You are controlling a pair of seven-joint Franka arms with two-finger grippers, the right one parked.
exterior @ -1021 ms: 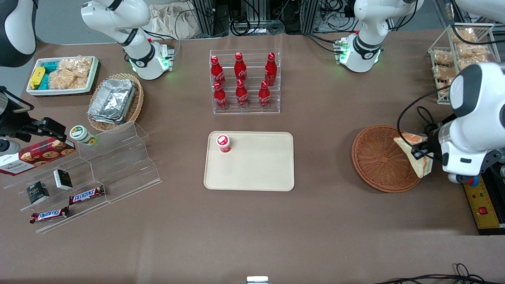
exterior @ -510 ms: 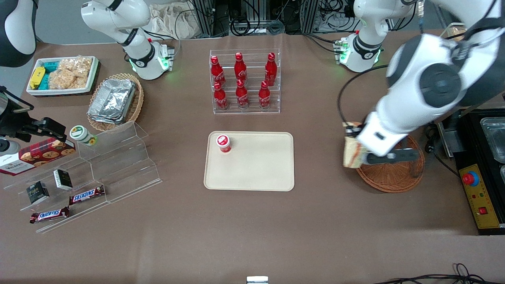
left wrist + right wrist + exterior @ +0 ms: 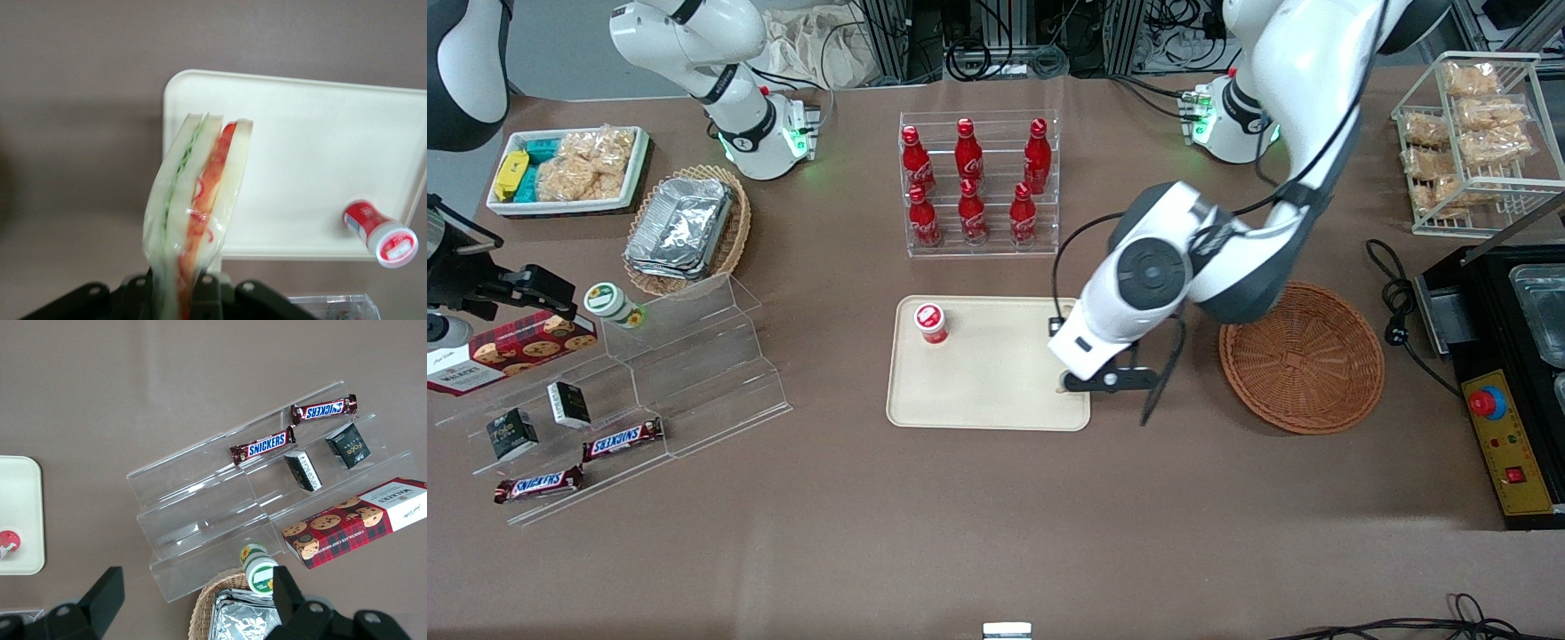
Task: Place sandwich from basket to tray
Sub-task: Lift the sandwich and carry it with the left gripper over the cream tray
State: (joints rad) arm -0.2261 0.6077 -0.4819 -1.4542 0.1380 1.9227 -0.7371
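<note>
My left gripper (image 3: 1069, 382) hangs over the edge of the beige tray (image 3: 996, 391) that lies nearest the basket, and the arm's wrist covers most of it in the front view. It is shut on the sandwich (image 3: 197, 200), a wrapped wedge with red and green filling, held above the tray's rim (image 3: 200, 83). The fingers (image 3: 210, 293) grip the wedge's wide end. The round reddish-brown basket (image 3: 1303, 356) stands beside the tray toward the working arm's end and holds nothing.
A small red-capped bottle (image 3: 931, 323) stands on the tray. A clear rack of red bottles (image 3: 978, 182) is farther from the camera. A stepped acrylic shelf (image 3: 649, 373) with snacks lies toward the parked arm's end. A wire snack rack (image 3: 1476, 133) and control box (image 3: 1512, 444) flank the basket.
The left arm has carried the sandwich from over the basket's rim sideways to the tray's edge. The basket now shows fully and has nothing in it.
</note>
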